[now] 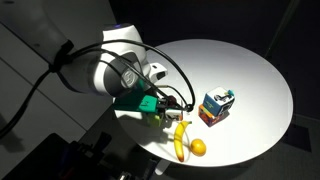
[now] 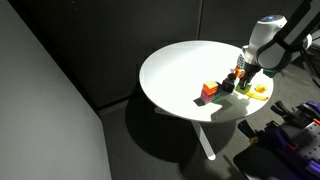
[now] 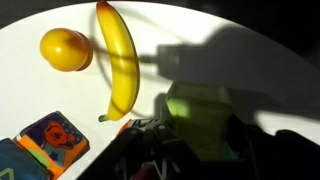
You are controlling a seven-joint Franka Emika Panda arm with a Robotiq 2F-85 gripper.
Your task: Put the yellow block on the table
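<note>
Closest to my wrist camera, low and right of centre, the yellow block point(image 3: 200, 120) looks pinched in my half-open gripper point(image 1: 163, 107) well above the table point(image 1: 240, 60), leaving 1 step: setting it down and letting go.

The table point(image 3: 250, 50) surface is white, with a dark shadow across its right side. A banana point(image 3: 120, 60) lies lengthwise at centre left, and a round orange fruit point(image 3: 64, 50) lies just left of it, apart. A multicoloured block cluster point(image 3: 48, 142) occupies the near left corner. The yellow block point(image 3: 198, 112) sits in shadow between the dark parts of the gripper point(image 3: 200, 138) at the near edge. Finger contact cannot be resolved.
</note>
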